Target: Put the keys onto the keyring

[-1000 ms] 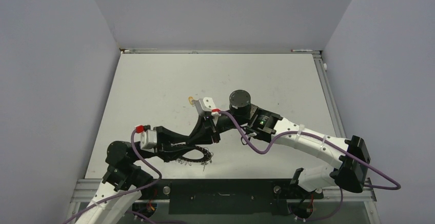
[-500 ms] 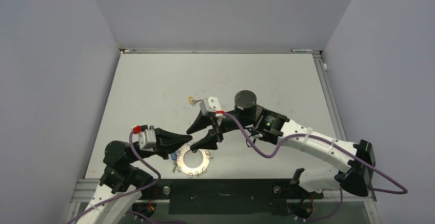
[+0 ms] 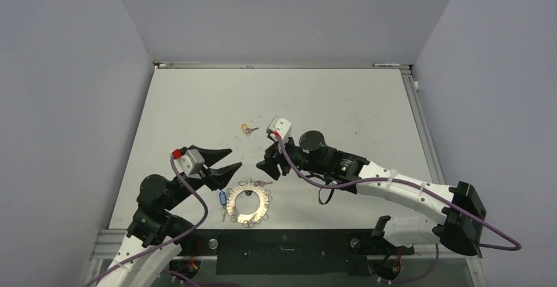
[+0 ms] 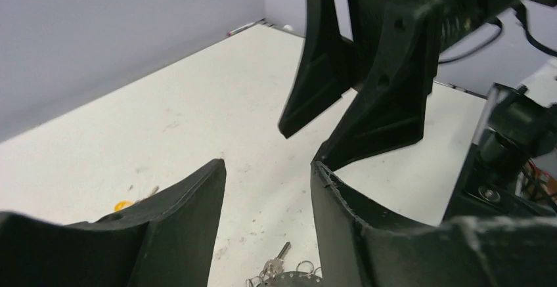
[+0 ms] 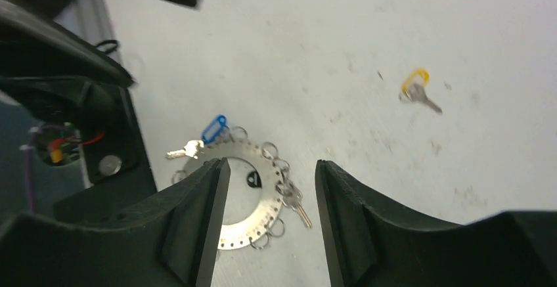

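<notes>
"What do you have hold of?"

"Nothing. My left gripper (image 4: 267,164) and right gripper (image 5: 270,163) hang half open, empty."

"And the keyring (image 5: 246,149)?"

"Flat on the counter (image 3: 328,103) under them, with the blue key (image 5: 211,129) at its rim and the yellow key (image 5: 415,85) well apart. I fear the flat ring may skid when pinched, or my close-set grippers may collide."

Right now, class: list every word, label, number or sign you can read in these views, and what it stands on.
None can be read.
The keyring, yellow-headed key and blue-headed key show no legible marks; the table bears only smudges.
</notes>
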`<state>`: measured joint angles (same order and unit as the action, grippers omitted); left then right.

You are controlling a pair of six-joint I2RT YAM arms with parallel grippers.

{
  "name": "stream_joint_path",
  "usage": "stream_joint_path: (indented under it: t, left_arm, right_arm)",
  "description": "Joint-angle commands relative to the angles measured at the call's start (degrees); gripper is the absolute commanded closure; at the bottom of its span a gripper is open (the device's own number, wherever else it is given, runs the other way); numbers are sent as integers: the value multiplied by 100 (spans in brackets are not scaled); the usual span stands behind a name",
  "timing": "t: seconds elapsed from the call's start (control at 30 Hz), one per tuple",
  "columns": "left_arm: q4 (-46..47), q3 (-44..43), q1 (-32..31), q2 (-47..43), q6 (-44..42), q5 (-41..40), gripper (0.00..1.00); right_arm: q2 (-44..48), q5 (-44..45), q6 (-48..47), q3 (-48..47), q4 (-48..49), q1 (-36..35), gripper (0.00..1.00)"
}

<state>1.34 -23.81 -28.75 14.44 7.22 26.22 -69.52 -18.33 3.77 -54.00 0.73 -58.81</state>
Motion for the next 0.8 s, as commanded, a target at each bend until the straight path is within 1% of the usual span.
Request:
stream_joint_path:
  t: [0.0,0.07,0.13,0.23,0.37,0.47,0.53,0.7,0.73,0.77]
  left_arm:
    - [-699,-322,28,220,-316,-1525,46]
    - [-808,-330,33,340,-316,-1823,43]
    - [-887,-337,29,515,-241,-1908,41]
    - [-1108,-486,28,905,-57,-1835,39]
    - [-1463,-737,-14,1324,474,-1908,39]
    - [-1758,-829,-159,1509,983,-2271,37]
    - [-2054,-910,-411,1657,1173,-2556,32]
    - [-2655,-1242,-1243,2187,1295,-3476,25]
    - [-2796,-1344,-1366,2308,1170,-3600,22]
    - [-2927,-1428,-1466,2399,1174,-3735,16]
  right_arm:
    - [-302,1935,1021,401,-298,24,49]
    - [-452,1878,1199,522,-303,-32,49]
    - [-542,1668,1381,571,-293,-76,49]
    - [-707,1973,1883,537,-401,-75,49]
    - [-989,2425,2572,340,-971,-72,51]
    - [-994,2241,3109,595,-816,-89,51]
    - [-972,2088,3456,860,-691,-92,52]
    - [-991,1598,4257,1454,-38,-213,55]
    - [-1023,1536,4345,1530,148,-277,56]
    - [-1050,1499,4396,1576,283,-367,57]
